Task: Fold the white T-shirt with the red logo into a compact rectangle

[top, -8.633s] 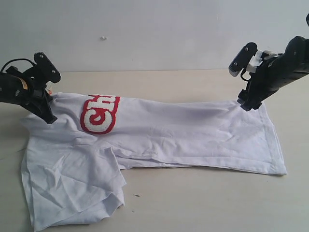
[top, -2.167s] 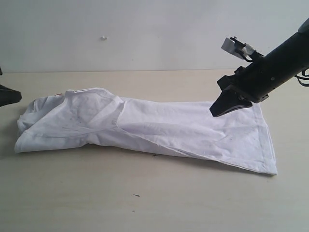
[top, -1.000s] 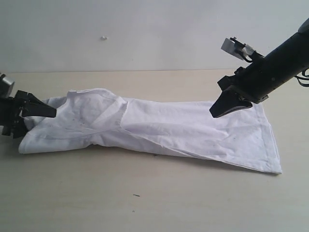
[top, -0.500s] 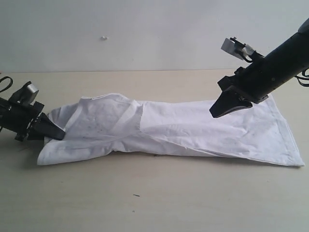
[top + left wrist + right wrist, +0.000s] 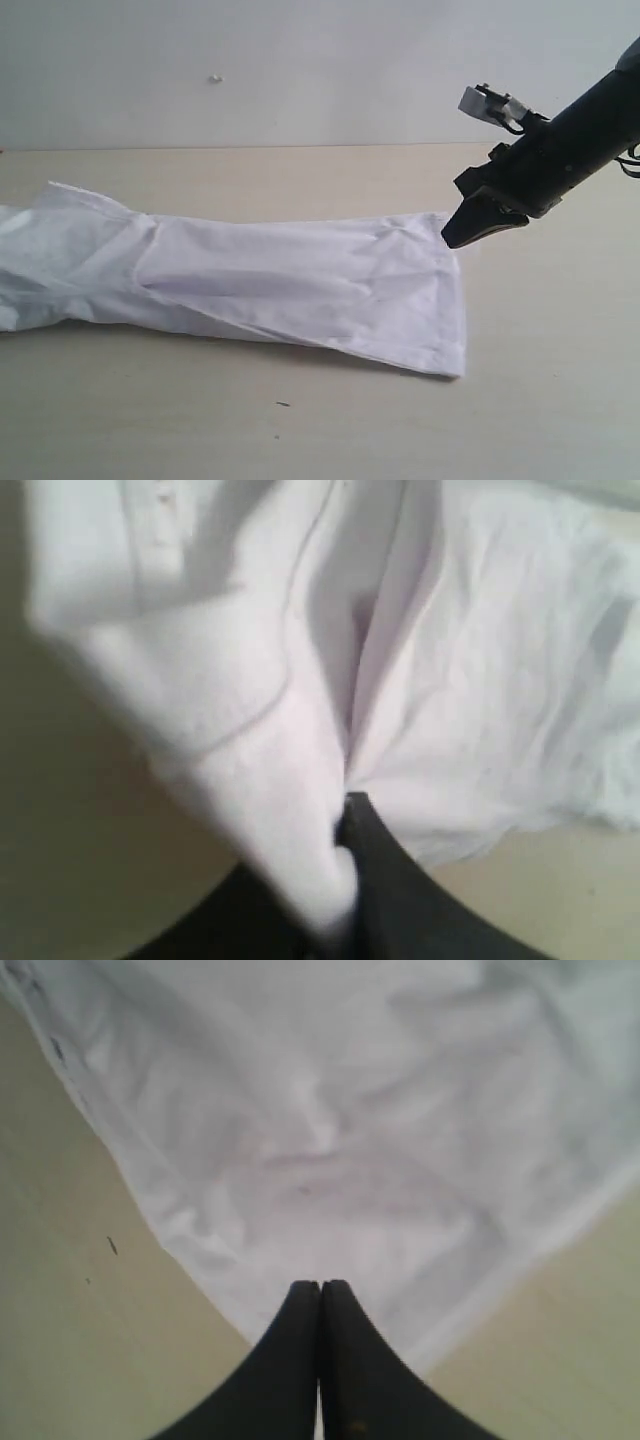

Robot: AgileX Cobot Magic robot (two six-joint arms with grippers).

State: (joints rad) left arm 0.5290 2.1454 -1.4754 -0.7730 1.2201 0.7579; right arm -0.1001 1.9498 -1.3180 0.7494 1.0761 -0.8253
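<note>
tan table (image 5: 300, 430), white t-shirt (image 5: 300, 280), corner just beside right claw (image 5: 450, 240)

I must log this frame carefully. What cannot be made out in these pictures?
- Red logo: seen in no view, presumably folded inside the large white cotton T-shirt.
- Shirt's left end: cut off by the exterior view's left edge.
- Black left gripper: outside the exterior view; blurred and cloth-wrapped in the left wrist view.
- Black right gripper: whether its shut tips touch the cloth, no view settles.

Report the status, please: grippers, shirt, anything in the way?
Left gripper shut on the white T-shirt. Right gripper shut, empty, by its hem. Shirt lies as a long strip, red logo hidden. Nothing seen in the way.
</note>
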